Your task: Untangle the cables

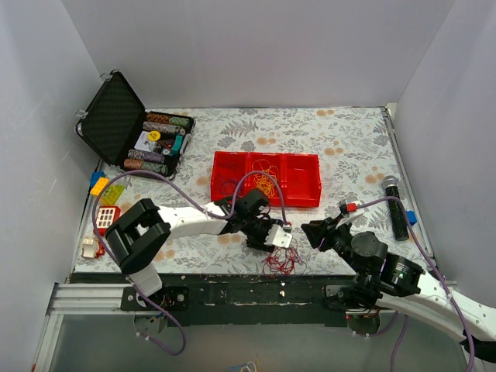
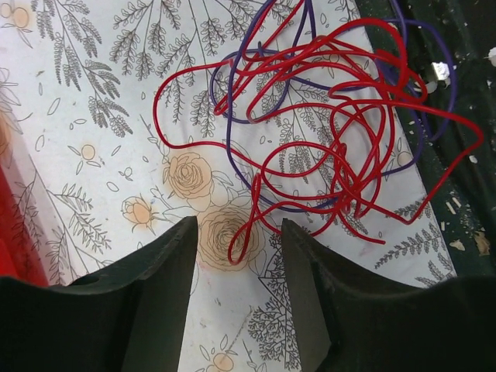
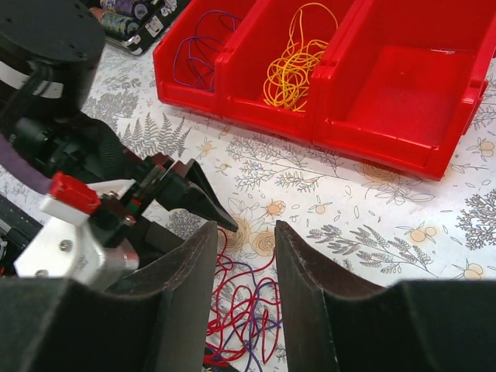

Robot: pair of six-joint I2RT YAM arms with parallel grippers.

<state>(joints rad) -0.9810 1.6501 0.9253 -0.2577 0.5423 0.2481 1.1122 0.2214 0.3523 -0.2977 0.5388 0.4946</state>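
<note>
Overhead view of a floral-patterned surface [image 1: 341,139] with two robot arms reaching in from its near edge. The cables [image 1: 280,262], a loose knot of thin red and purple strands, lie at 6 o'clock on the surface, right at the near edge, with a few loops hanging over it. A red bin [image 3: 263,116] with three compartments sits at 12 o'clock from the knot, well apart from it. Its left compartment holds a purple strand [image 3: 198,54] and its middle one a yellow-orange bundle [image 3: 294,62].

The left gripper [image 2: 239,225] hovers at 11 o'clock of the knot, tilted down toward it. Its jaws stand apart, and one red loop pokes into the gap between them, not yet pinched. The right gripper [image 3: 244,229] hangs at 2 o'clock of the knot, also unclenched and holding nothing, with the strands visible on the surface beneath the gap.

The step in hand looks like picking a red strand out of the red and purple knot. The next move likely calls for the left jaws to clamp on that single loop alone, while the right gripper pins or lifts the purple strands so the two colours pull apart.
</note>
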